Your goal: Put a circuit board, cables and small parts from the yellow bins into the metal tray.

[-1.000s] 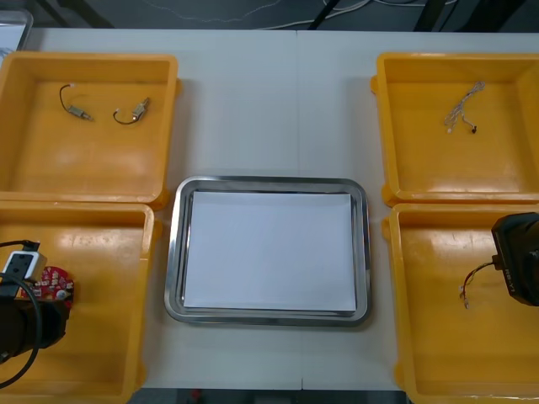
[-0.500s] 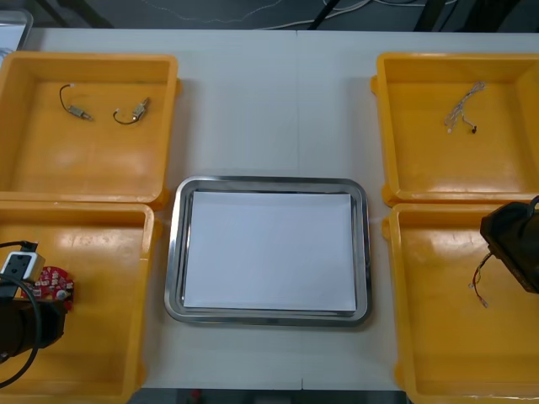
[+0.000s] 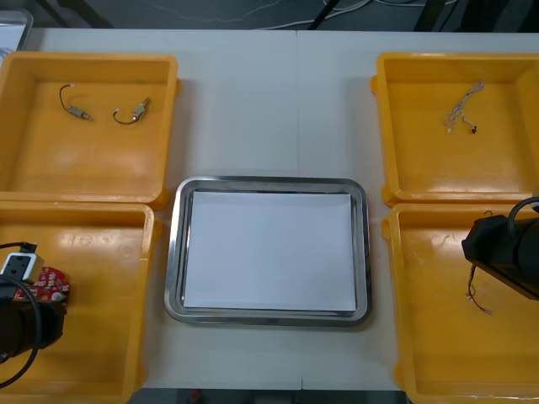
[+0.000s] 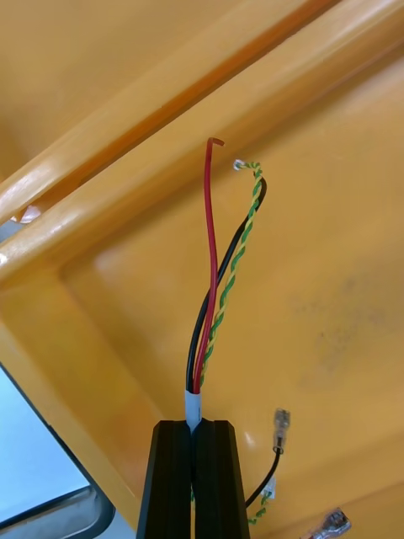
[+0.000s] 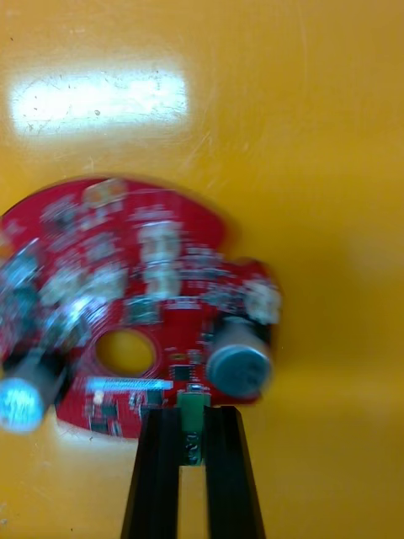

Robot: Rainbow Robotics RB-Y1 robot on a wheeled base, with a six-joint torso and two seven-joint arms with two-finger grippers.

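Note:
A round red circuit board [image 5: 143,286] lies in the near left yellow bin [image 3: 93,227], and my left gripper [image 5: 192,431] is shut on a small green part at its edge. From the front, the board [image 3: 50,284] sits just ahead of my left arm [image 3: 21,324]. My right gripper [image 4: 194,438] is shut on a red and yellow cable [image 4: 210,278] with a black strand, held above the floor of the near right bin [image 3: 438,337]. From the front, the cable [image 3: 476,290] hangs below the right gripper [image 3: 488,252]. The metal tray [image 3: 173,252], white inside, lies between the bins.
The far left bin [image 3: 34,160] holds two short black cables [image 3: 74,103] [image 3: 132,112] with metal ends. A thin pale cable [image 3: 463,108] lies in the far right bin [image 3: 396,143]. The held cable's metal connectors [image 4: 328,524] hang under the right gripper, and the tray's corner [image 4: 59,505] shows past the bin wall.
My left gripper has closed on the circuit board's edge, and the board shifted slightly. The right gripper has moved left toward the tray, carrying the cable off the bin floor.

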